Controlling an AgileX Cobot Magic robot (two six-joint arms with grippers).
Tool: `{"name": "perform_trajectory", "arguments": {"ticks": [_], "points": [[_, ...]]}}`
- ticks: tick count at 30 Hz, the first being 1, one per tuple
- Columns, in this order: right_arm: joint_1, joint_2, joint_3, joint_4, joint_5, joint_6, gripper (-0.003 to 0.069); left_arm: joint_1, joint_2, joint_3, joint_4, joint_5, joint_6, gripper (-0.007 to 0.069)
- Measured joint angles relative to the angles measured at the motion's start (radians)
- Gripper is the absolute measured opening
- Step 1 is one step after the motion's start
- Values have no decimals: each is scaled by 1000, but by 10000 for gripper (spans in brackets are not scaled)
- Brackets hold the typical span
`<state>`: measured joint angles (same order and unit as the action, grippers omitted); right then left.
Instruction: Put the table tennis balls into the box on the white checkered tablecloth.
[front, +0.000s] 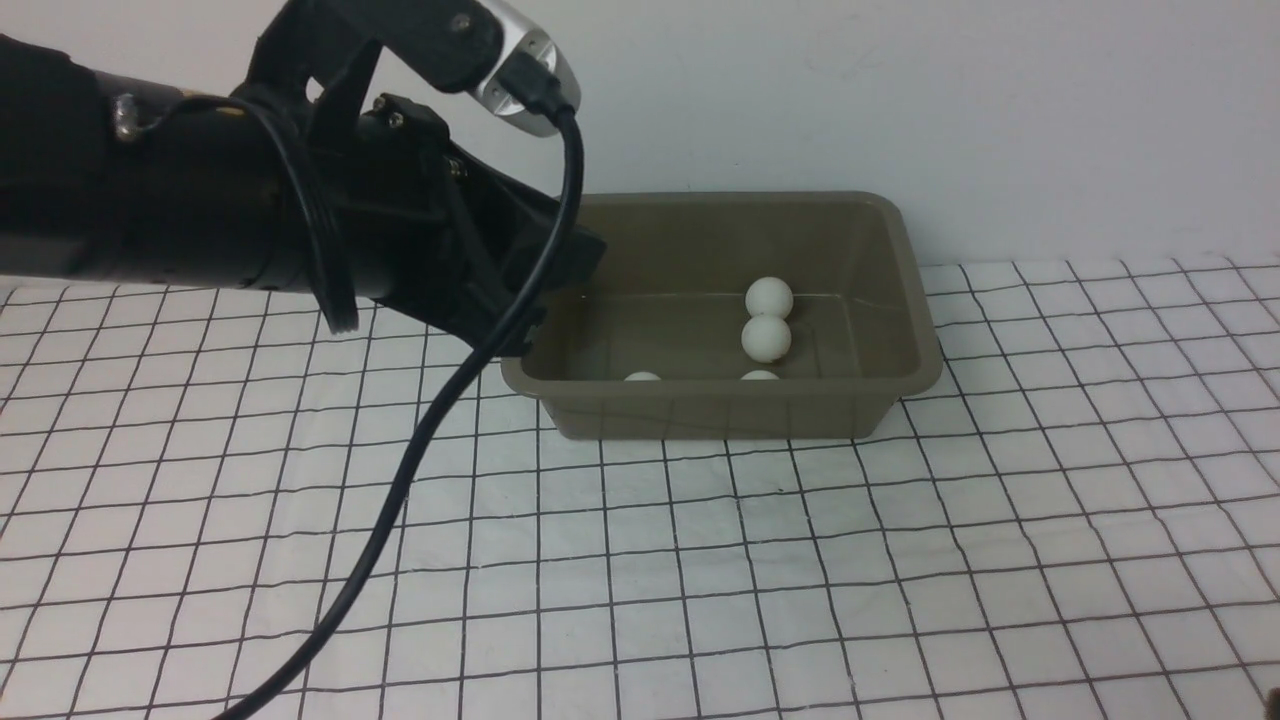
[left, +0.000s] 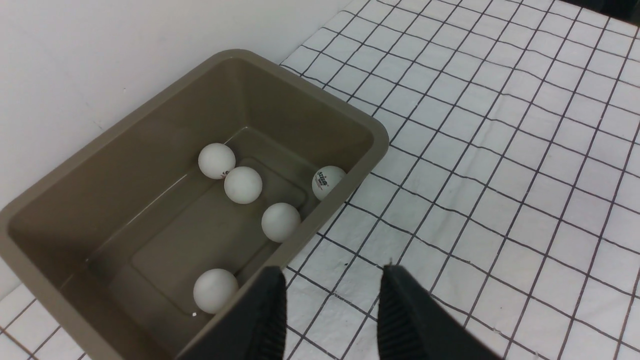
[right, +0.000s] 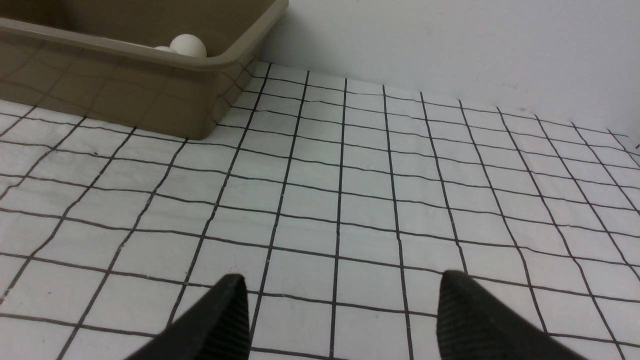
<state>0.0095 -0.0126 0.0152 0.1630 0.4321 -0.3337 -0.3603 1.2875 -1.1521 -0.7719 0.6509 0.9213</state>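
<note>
Since the white checkered tablecloth (front: 900, 560) shows no stray balls, the job looks finished: the box (front: 905, 300) at the far side holds all five table tennis balls (left: 243, 184). The left gripper (left: 330, 300), jaws parted and empty, hovers at its left rim; the right gripper (right: 340, 310) gapes wide, empty, low over cloth.

White balls (left: 243, 184), olive-grey box (left: 125, 135), black-gridded white tablecloth (left: 500, 150).

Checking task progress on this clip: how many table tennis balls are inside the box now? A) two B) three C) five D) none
C: the left wrist view shows five table tennis balls resting on the floor of the box.
</note>
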Motion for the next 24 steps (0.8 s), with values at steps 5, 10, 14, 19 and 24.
{"name": "perform_trajectory", "arguments": {"ticks": [5, 10, 14, 19, 24], "points": [[0, 0, 0, 0, 0, 0, 462, 0, 0, 0, -11, 0, 0, 237], [0, 0, 0, 0, 0, 0, 462, 0, 5, 0, -80, -1, 3, 237], [0, 0, 0, 0, 0, 0, 462, 0, 20, 0, -149, -3, 3, 237], [0, 0, 0, 0, 0, 0, 462, 0, 42, 0, -193, -25, 10, 237], [0, 0, 0, 0, 0, 0, 462, 4, 49, 0, -188, -109, 46, 237]]}}
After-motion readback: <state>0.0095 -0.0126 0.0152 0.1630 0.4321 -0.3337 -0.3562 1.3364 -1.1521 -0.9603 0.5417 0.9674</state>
